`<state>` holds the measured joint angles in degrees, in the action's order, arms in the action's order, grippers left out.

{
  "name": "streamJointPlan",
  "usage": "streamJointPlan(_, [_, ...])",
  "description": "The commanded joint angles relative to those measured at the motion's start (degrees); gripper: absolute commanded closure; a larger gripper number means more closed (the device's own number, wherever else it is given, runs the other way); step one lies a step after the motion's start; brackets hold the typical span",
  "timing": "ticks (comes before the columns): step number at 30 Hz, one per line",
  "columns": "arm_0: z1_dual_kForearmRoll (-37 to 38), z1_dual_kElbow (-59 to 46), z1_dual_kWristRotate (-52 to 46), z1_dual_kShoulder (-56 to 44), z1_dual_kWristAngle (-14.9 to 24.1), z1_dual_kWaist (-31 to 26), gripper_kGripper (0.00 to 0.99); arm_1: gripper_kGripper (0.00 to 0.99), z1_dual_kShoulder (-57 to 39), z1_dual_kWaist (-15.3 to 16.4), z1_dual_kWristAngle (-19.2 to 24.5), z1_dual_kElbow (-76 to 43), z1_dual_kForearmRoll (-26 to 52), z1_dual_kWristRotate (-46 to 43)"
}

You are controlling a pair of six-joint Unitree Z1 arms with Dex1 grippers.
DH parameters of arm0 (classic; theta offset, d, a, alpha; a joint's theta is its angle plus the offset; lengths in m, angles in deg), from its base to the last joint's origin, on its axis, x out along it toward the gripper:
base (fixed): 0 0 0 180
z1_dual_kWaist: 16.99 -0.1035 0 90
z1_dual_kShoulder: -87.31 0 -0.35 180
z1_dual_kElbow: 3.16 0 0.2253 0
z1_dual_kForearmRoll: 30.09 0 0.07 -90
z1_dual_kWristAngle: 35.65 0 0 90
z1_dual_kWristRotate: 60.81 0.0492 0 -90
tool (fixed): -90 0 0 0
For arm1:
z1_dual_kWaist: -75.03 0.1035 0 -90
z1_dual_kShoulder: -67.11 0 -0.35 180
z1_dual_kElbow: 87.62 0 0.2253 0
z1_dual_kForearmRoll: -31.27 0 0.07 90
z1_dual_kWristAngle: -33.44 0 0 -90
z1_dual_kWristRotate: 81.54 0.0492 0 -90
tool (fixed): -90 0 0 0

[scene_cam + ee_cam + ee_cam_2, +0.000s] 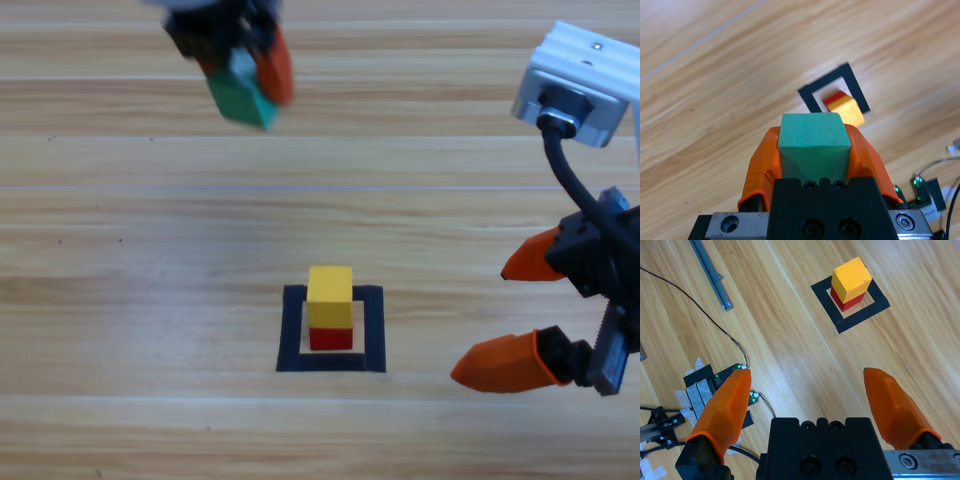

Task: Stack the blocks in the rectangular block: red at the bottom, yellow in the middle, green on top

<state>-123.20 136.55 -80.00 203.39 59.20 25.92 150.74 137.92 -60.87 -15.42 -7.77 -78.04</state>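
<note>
Green (240,98) is clamped in the left gripper (243,72), well apart from yellow (330,284); the right gripper (520,315) is held open nearby.

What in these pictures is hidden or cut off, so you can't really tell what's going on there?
- Red cube: its top is covered by the yellow cube in every view.
- Left end effector: high view's top edge cuts off its arm; blurred.
- Green cube: its sides are hidden by the orange jaws in the left wrist view.
- Right end effector: arm cut off by the right edge.
</note>
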Motion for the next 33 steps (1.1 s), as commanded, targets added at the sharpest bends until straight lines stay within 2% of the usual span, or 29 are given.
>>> streamJointPlan(1, [0.06,-2.71,-3.13,4.25,-0.29,6.13,0.990,0.000,-1.10,1.10,0.63,-2.00,0.92,0.18])
streamJointPlan(10, [-0.55,-4.38,-26.77,9.52,4.99,7.18,0.990,0.000,-2.42,1.10,0.36,-2.44,0.92,0.45])
streamJointPlan(15, [-0.99,-5.17,-35.74,11.19,6.13,9.38,0.990,0.000,-2.77,1.10,-0.08,-2.53,0.92,0.18])
streamJointPlan(33, [-1.17,-4.29,-38.11,12.78,4.11,11.14,0.990,0.000,-3.65,1.10,-0.78,-2.97,0.92,-0.61])
